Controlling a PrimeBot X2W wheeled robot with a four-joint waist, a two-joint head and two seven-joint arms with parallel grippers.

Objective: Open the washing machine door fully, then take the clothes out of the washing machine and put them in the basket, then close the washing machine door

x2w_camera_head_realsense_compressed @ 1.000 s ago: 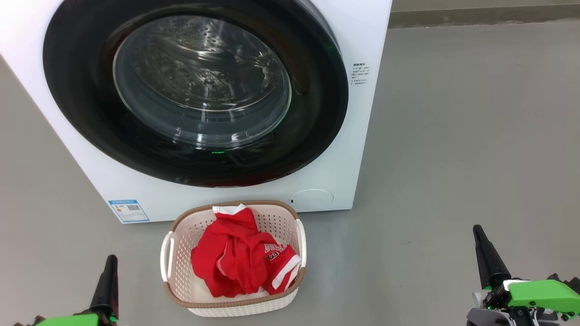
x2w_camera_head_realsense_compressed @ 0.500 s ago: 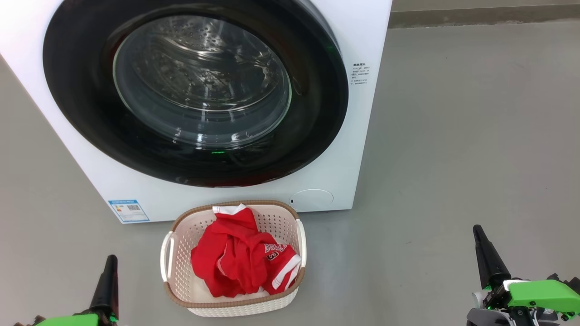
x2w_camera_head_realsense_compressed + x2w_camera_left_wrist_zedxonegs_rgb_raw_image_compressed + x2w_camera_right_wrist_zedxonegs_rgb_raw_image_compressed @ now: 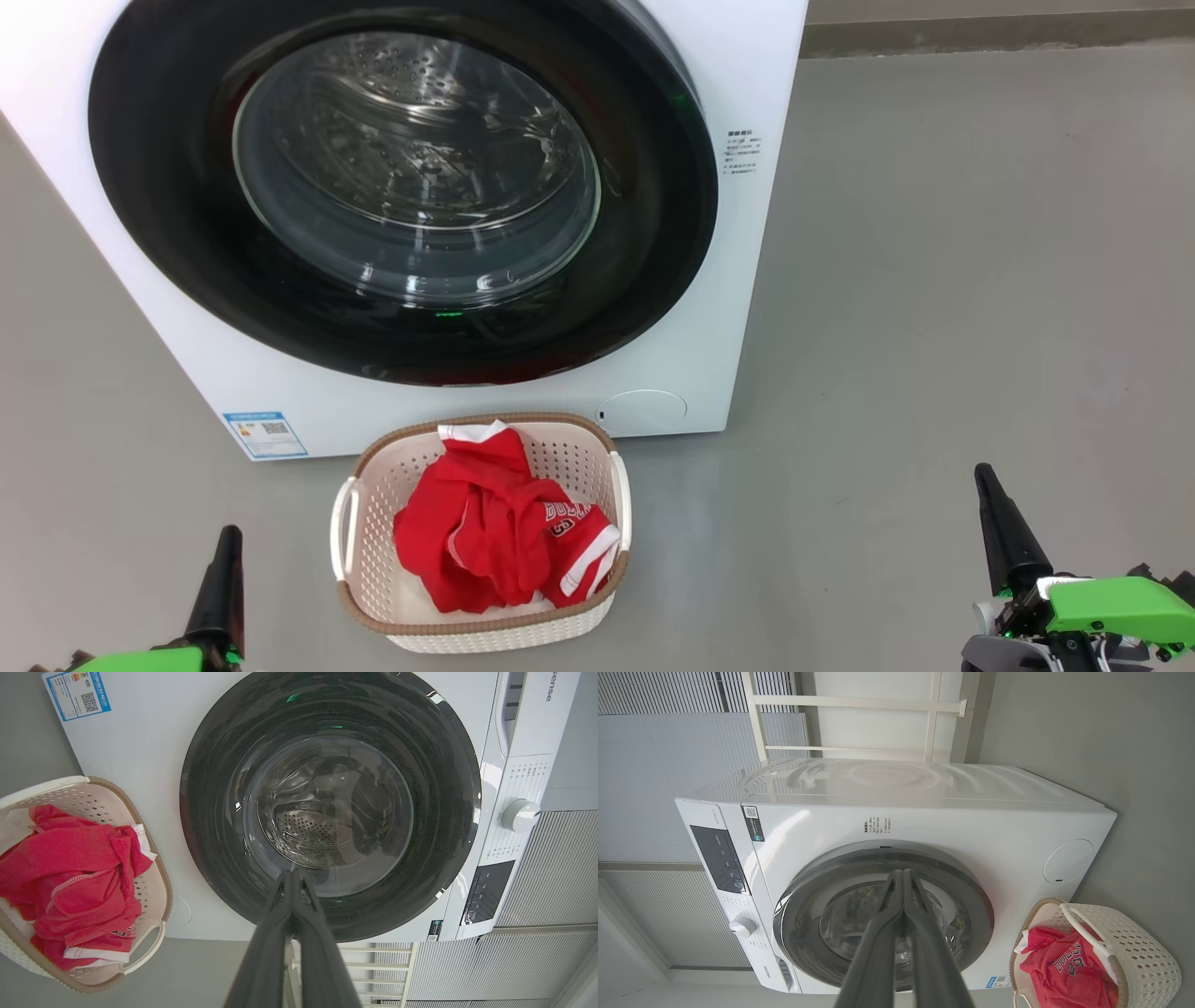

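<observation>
The white washing machine (image 3: 738, 308) fills the upper left of the head view. Its round black-rimmed door (image 3: 644, 271) lies flat against the front, closed, with the bare steel drum showing through the glass (image 3: 411, 168). On the floor just in front stands the cream basket (image 3: 485, 639), and the red clothes (image 3: 495, 541) lie bunched inside it. My left gripper (image 3: 227, 539) is shut and empty at the lower left, left of the basket. My right gripper (image 3: 983, 476) is shut and empty at the lower right. In the wrist views the left gripper (image 3: 292, 873) and the right gripper (image 3: 902, 873) each show two fingers pressed together, pointing at the door.
Grey floor (image 3: 934, 280) stretches to the right of the machine. A blue label sticker (image 3: 265, 433) sits low on the machine's front. A control panel and knob (image 3: 521, 815) are on its top part. White shelving and slatted wall panels (image 3: 859, 723) stand behind the machine.
</observation>
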